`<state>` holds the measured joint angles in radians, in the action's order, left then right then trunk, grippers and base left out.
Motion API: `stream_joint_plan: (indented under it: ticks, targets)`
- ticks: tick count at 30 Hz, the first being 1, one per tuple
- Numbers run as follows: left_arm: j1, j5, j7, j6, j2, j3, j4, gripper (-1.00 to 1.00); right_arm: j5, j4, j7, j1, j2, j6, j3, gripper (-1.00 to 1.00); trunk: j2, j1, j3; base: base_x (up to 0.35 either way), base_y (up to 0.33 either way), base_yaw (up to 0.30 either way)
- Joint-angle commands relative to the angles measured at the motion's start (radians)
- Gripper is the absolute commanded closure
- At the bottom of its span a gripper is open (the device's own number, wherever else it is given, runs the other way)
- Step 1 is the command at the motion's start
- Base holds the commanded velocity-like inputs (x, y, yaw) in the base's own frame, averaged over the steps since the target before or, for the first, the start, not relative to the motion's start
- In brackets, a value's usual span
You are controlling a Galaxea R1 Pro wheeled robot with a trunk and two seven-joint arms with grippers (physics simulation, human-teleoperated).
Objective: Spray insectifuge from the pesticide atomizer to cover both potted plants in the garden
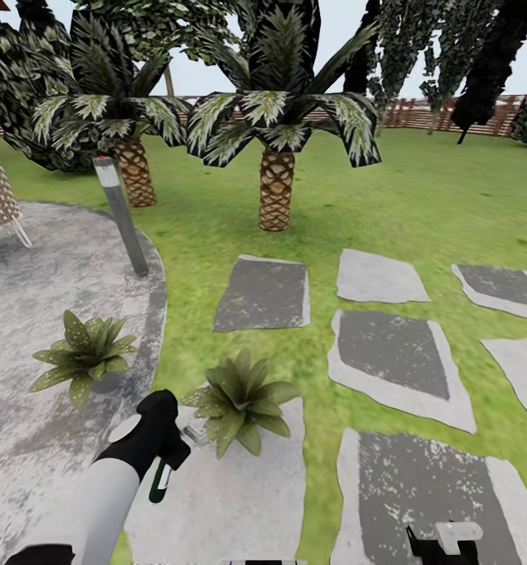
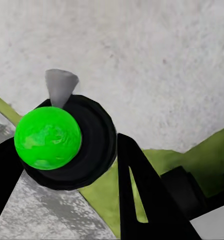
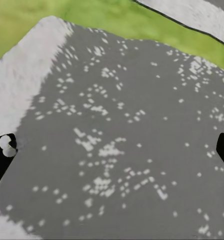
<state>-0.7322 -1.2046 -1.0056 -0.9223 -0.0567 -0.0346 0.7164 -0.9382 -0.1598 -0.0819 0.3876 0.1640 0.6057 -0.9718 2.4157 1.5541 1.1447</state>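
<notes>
A garden: lawn (image 1: pixel 420 196), stepping stones (image 1: pixel 389 353) (grey), 2 palms (image 1: pixel 277 188) and a wooden fence (image 1: pixel 420 112).

Two potted plants (image 1: pixel 83 355) (image 1: pixel 240 400), two palms (image 1: pixel 275 118), one atomizer (image 1: pixel 160 480).

No readable text, number, brand or sign appears anywhere in these views. The bottle (image 1: pixel 160 480) held in the left tool (image 1: pixel 166 463) shows a pale patch on its dark green side, but it is too small and blurred to make out any letters. The lamp post (image 1: pixel 121 212) and stepping stones (image 1: pixel 263 292) carry no markings.
</notes>
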Motion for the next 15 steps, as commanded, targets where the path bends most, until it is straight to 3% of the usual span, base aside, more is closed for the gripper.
stream_joint_plan:
  ticks: [1, 9, 15]
  targets:
    - [0.0, -0.013, -0.01, -0.004, -0.004, -0.004, 0.01, 1.0, -0.001, 0.0, -0.008, 0.0, 0.0, 0.003, -0.008, -1.0, 0.0, 0.0, 0.001, 0.079, -0.273, 0.176]
    - [0.001, -0.016, -0.01, -0.023, -0.005, -0.003, 0.015, 1.0, 0.0, -0.003, -0.007, 0.0, 0.002, 0.003, -0.01, -1.0, 0.0, 0.0, 0.001, 0.066, -0.273, 0.029]
    - [0.001, -0.018, -0.01, -0.024, -0.004, -0.002, 0.015, 1.0, -0.001, -0.001, -0.009, 0.0, 0.001, 0.003, -0.009, -1.0, 0.0, 0.0, 0.001, -0.208, -0.218, 0.038]
